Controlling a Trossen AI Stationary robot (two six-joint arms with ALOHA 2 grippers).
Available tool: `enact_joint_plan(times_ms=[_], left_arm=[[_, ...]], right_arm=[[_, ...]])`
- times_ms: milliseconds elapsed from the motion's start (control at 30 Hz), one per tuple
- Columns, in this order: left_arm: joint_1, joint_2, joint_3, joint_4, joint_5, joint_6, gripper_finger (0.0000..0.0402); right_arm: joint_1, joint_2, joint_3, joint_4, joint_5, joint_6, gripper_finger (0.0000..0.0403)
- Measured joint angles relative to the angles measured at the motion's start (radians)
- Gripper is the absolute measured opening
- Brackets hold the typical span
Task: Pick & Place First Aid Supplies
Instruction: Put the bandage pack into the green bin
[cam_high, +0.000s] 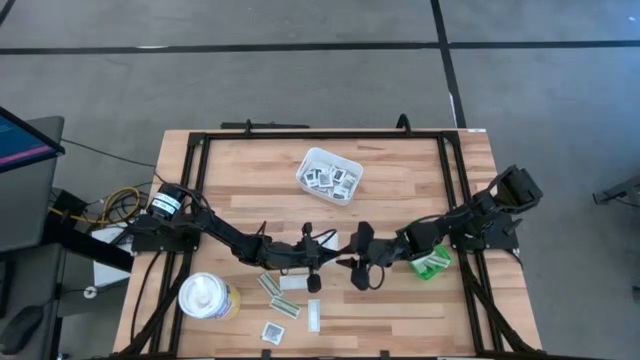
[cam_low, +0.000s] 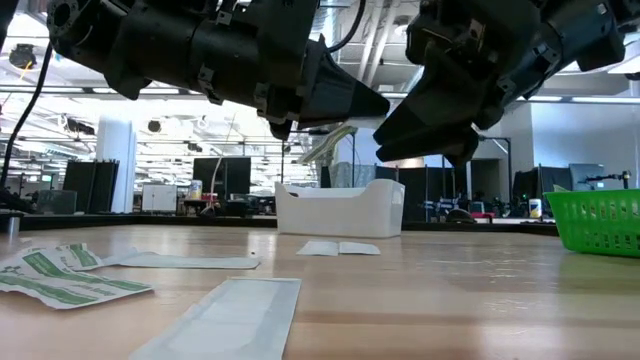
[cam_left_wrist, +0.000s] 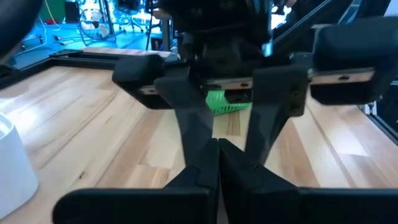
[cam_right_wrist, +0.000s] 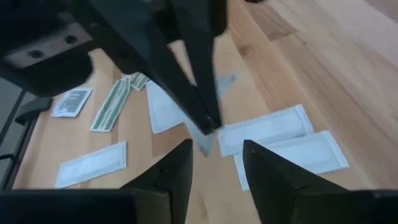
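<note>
Pale wooden worktop (cam_high: 420, 180) carries flat white and white-and-olive first aid packets (cam_right_wrist: 273, 127), loose below both grippers. Left gripper (cam_right_wrist: 208, 121) jaws closed, pinching small grey-white packet corner in right wrist and low views; right gripper (cam_right_wrist: 214, 165) jaws open just beside it. White rectangular tray (cam_high: 329, 173) holds square packets, tray seen in high and low views; green bin (cam_high: 432, 262) beside right arm.
</note>
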Motion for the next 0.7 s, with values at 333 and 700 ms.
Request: enact_joint_plan(times_ms=[333, 700], left_arm=[[0.0, 0.0, 0.0, -0.005, 0.0, 0.0, 0.0006], [0.0, 0.0, 0.0, -0.02, 0.0, -0.001, 0.0007]], right_arm=[[0.0, 0.0, 0.0, 0.012, 0.031, -0.044, 0.0102], [0.004, 0.0, 0.0, 0.027, 0.028, -0.108, 0.0046]])
